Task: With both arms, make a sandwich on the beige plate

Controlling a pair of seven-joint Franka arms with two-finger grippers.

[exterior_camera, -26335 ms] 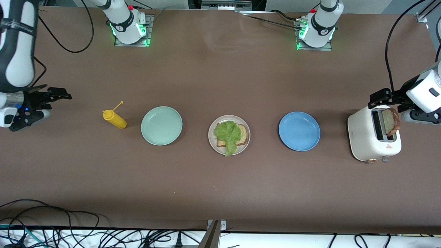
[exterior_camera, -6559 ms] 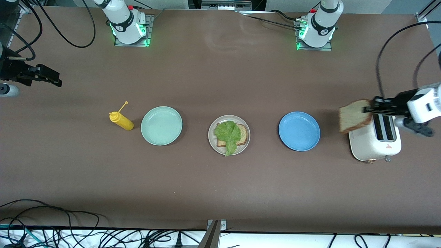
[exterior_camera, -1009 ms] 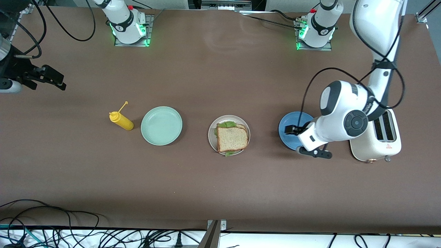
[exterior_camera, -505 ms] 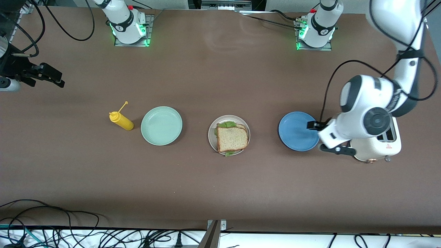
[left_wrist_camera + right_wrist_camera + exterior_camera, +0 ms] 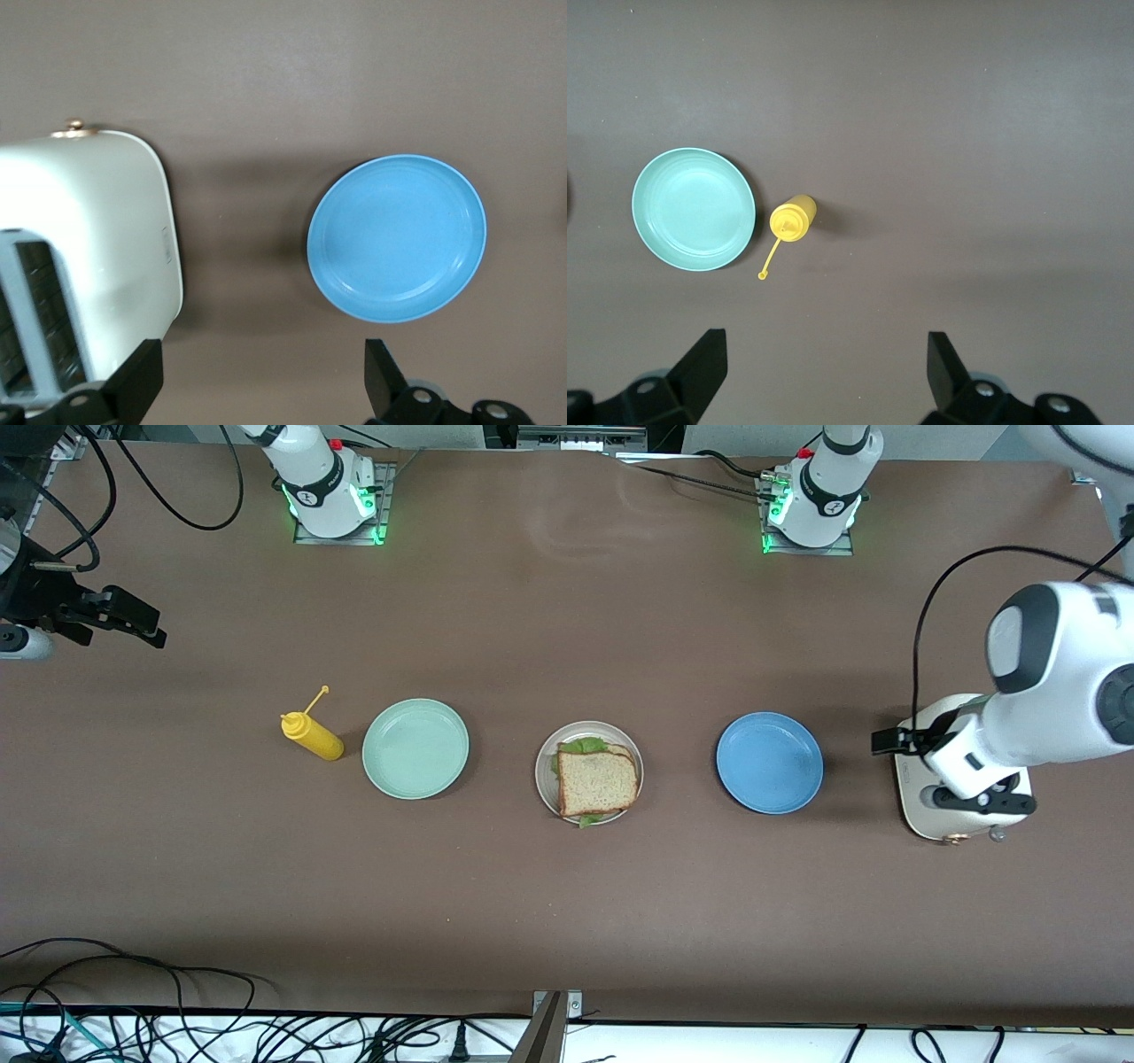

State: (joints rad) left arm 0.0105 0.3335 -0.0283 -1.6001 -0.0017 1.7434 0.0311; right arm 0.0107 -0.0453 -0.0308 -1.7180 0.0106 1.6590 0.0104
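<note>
The sandwich (image 5: 597, 782) lies on the beige plate (image 5: 543, 766) at the middle of the table. Its top slice of speckled bread covers the lettuce (image 5: 582, 745), which peeks out at the edges. My left gripper (image 5: 889, 740) hangs open and empty in the air, over the table between the blue plate and the toaster. In the left wrist view its gripper (image 5: 263, 385) shows wide-spread fingers with bare table between them. My right gripper (image 5: 149, 627) waits open and empty over the right arm's end of the table; in the right wrist view this gripper (image 5: 824, 372) holds nothing.
A blue plate (image 5: 769, 762) (image 5: 397, 237) stands beside the sandwich toward the left arm's end, with a white toaster (image 5: 921, 815) (image 5: 89, 257) past it. Toward the right arm's end stand a mint-green plate (image 5: 415, 747) (image 5: 694, 208) and a yellow squeeze bottle (image 5: 312, 734) (image 5: 793, 219).
My left arm has drawn back from over the blue plate toward the toaster, rising as it went. The right arm has risen and turned, and the sandwich has not moved.
</note>
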